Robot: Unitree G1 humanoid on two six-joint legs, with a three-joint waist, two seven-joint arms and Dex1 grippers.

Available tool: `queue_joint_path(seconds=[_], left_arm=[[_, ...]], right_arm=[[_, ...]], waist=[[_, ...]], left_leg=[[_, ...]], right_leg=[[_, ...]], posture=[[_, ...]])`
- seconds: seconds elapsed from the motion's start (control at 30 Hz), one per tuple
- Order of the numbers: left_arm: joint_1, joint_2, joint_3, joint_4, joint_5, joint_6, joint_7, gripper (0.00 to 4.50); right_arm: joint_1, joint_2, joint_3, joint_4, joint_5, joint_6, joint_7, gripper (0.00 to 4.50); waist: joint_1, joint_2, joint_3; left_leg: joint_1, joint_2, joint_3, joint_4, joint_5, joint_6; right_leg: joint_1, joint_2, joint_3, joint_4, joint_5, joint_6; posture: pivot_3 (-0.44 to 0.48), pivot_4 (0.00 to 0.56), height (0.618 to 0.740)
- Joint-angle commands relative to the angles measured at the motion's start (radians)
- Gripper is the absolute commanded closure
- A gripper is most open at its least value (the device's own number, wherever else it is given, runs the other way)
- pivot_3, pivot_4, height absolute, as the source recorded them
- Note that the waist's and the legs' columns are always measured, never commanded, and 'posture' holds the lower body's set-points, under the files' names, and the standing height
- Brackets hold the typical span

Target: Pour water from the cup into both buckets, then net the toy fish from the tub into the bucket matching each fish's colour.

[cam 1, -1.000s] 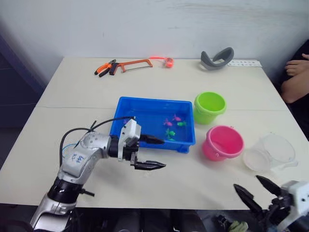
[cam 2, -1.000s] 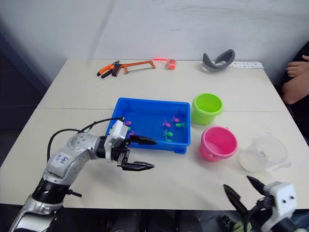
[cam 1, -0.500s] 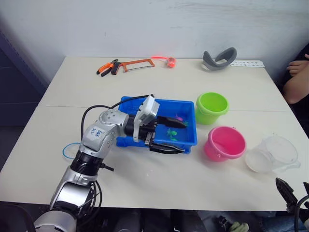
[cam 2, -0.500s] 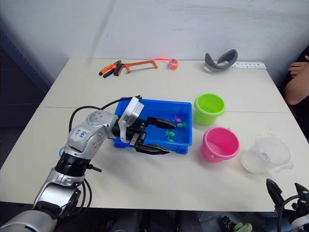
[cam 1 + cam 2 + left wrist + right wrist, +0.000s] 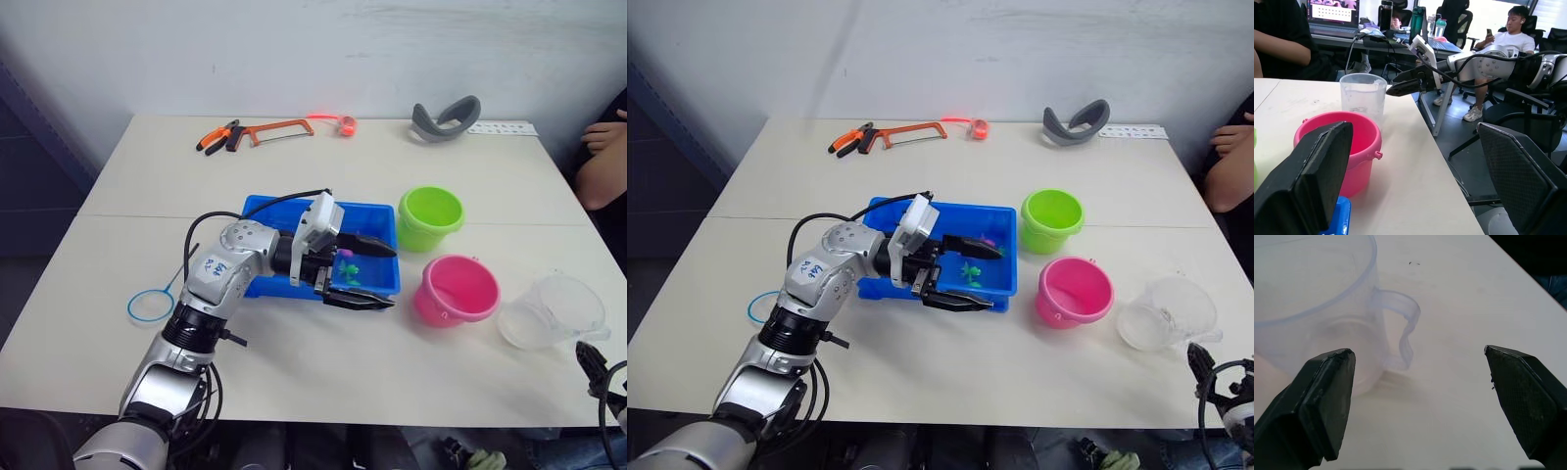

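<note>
1. The left gripper (image 5: 374,272) hangs over the right end of the blue tub (image 5: 263,211), its two black fingers spread wide, one above the tub's water and the other out past the tub's near rim, with nothing between them.
2. The tub sits near the middle of the table (image 5: 294,362); small green and pink toy fish (image 5: 345,265) lie in its right part, partly hidden by the gripper.
3. The lime green bucket (image 5: 429,217) stands just right of the tub's far right corner.
4. The pink bucket (image 5: 456,290) stands nearer, right of the tub's near right corner, apart from the green one.
5. The clear cup (image 5: 552,311) stands upright right of the pink bucket, near the table's right near corner, its handle toward the near right.
6. The right gripper (image 5: 1420,396) is at the table's near right edge, just beside the cup; in the right wrist view its fingers stand wide apart, the cup's handle between them but untouched.
7. The net (image 5: 149,305) lies flat on the table left of the tub, its light-blue hoop near the left arm's elbow.
8. At the table's far edge lie orange-handled pliers (image 5: 214,137), an orange hacksaw (image 5: 279,128) and a grey curved object (image 5: 443,118).
9. A person's arm (image 5: 602,162) shows at the far right edge.
</note>
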Motion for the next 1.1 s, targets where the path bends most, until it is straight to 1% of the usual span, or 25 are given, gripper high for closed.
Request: queue_joint_path(seconds=[0.03,0.27,0.3,0.33,0.37,1.07,1.1], left_arm=[[-0.015,0.002,0.011,-0.051,-0.011,0.0,0.01,0.09],[-0.017,0.001,0.015,-0.059,-0.013,0.003,0.029,0.09],[-0.017,0.001,0.015,-0.059,-0.012,0.002,0.031,0.0],[-0.017,0.001,0.015,-0.06,-0.012,0.001,0.032,0.0],[-0.017,0.001,0.015,-0.061,-0.013,0.002,0.034,0.0],[-0.03,0.005,0.016,-0.057,-0.005,-0.006,0.041,0.0],[-0.03,0.006,0.016,-0.056,-0.004,-0.006,0.041,0.0]], right_arm=[[-0.025,-0.012,-0.026,0.009,-0.035,-0.011,-0.039,0.0],[-0.069,0.002,-0.022,0.023,-0.059,-0.014,-0.062,0.0],[-0.079,0.001,-0.019,0.031,-0.063,-0.015,-0.065,0.5],[-0.086,0.001,-0.018,0.036,-0.066,-0.016,-0.067,0.78],[-0.097,-0.001,-0.016,0.044,-0.068,-0.014,-0.069,1.25],[-0.219,-0.008,0.028,0.181,-0.111,-0.042,-0.029,1.25],[-0.226,-0.006,0.03,0.189,-0.11,-0.049,-0.025,1.51]], waist=[[0.0,0.0,0.0],[-0.001,0.0,0.0],[-0.001,0.0,0.0],[-0.002,0.0,0.0],[-0.002,0.0,0.0],[-0.002,0.001,0.0],[-0.003,0.001,0.0]], left_leg=[[0.0,0.0,0.0,0.0,0.0,0.0],[0.0,0.0,0.0,0.0,0.001,0.0],[0.0,0.0,0.0,0.0,0.001,0.0],[0.0,0.0,0.0,0.0,0.001,0.0],[0.0,0.0,0.0,0.0,0.001,0.0],[0.0,0.0,0.0,0.0,0.002,-0.001],[0.0,0.0,0.0,0.0,0.002,-0.001]], right_leg=[[0.0,0.0,0.0,0.0,0.0,0.0],[0.0,0.0,0.0,0.0,0.0,0.0],[0.0,0.0,0.0,0.0,0.0,0.0],[0.0,0.0,0.0,0.0,0.0,0.0],[0.0,0.0,0.0,0.0,0.0,0.0],[0.0,0.0,0.0,0.0,0.0,0.001],[0.0,0.0,0.0,0.0,0.0,0.001]], posture=[[0.0,0.15,0.74],[0.0,0.15,0.74],[0.0,0.15,0.74],[0.0,0.15,0.74],[0.0,0.15,0.74],[0.0,0.15,0.74],[0.0,0.15,0.74]])
